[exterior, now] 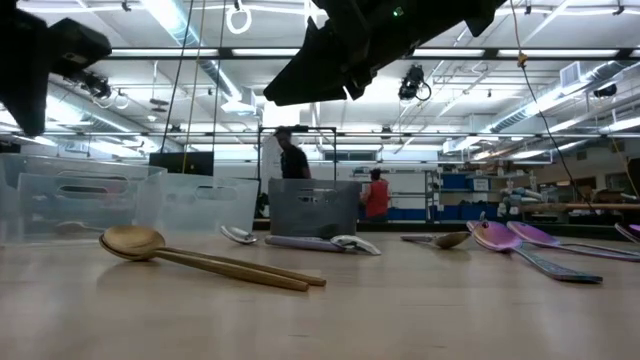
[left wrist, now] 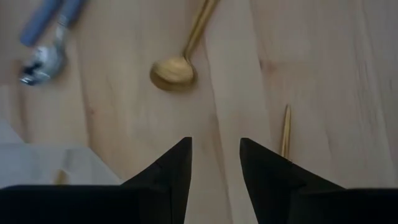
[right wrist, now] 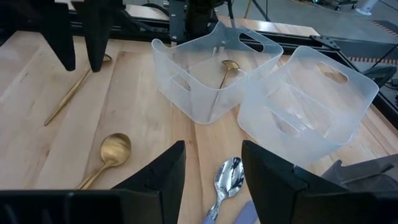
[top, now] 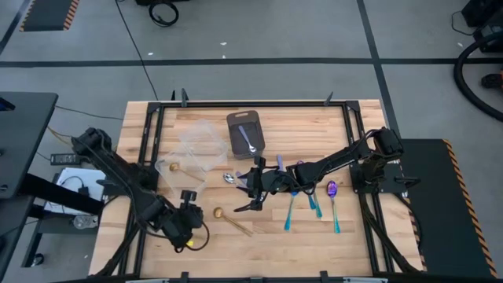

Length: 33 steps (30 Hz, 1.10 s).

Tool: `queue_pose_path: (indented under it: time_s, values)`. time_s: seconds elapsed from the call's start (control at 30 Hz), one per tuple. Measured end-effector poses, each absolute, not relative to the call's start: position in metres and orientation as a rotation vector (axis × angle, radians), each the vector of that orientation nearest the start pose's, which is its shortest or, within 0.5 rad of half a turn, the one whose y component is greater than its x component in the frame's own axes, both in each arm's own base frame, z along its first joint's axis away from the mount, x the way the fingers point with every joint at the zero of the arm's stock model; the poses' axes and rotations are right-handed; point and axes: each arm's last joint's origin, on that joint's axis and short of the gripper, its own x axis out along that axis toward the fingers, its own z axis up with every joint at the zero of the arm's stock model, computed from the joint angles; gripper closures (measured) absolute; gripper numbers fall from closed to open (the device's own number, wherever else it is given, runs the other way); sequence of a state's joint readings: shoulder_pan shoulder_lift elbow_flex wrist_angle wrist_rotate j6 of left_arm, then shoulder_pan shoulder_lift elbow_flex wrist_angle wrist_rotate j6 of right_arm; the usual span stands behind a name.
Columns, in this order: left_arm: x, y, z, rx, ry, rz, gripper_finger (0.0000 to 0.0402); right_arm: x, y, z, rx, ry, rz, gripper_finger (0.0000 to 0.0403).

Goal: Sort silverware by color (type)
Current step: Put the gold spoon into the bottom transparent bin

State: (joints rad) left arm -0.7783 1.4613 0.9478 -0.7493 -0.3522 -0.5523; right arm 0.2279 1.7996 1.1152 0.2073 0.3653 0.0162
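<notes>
Above the desk's middle, the right end effector is hovering, fingers apart and empty, over a silver spoon. One gold spoon is lying in a clear tub; most silverware is waiting unsorted.

Two tubs sit left of the tray, one spoon in it; more spoons lie right on the bench.
</notes>
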Motion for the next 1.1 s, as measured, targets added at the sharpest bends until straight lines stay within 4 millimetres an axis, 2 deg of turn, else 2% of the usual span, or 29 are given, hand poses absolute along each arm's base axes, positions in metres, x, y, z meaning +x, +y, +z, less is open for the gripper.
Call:
queue_pose_path:
  time_s: [0.23, 0.5, 0.67, 0.87, 1.1]
  values:
    - [0.194, -0.187, 0.188, 0.162, 1.233, -0.096, 0.0259, 0.384, 0.078, 0.209, -0.124, 0.455, -0.138, 0.0236]
    - [0.193, -0.191, 0.18, 0.049, 1.328, -0.086, 0.0259, 0.384, 0.078, 0.209, -0.123, 0.455, -0.138, 0.0236]
    - [0.186, -0.196, 0.179, 0.047, 1.333, -0.095, 0.026, 0.384, 0.078, 0.209, -0.124, 0.455, -0.138, 0.0236]
    - [0.171, -0.199, 0.164, -0.028, 1.398, -0.083, 0.026, 0.384, 0.079, 0.209, -0.123, 0.454, -0.138, 0.0236]
    - [0.161, -0.205, 0.164, -0.062, 1.453, -0.099, 0.026, 0.385, 0.079, 0.21, -0.119, 0.44, -0.138, 0.0236]
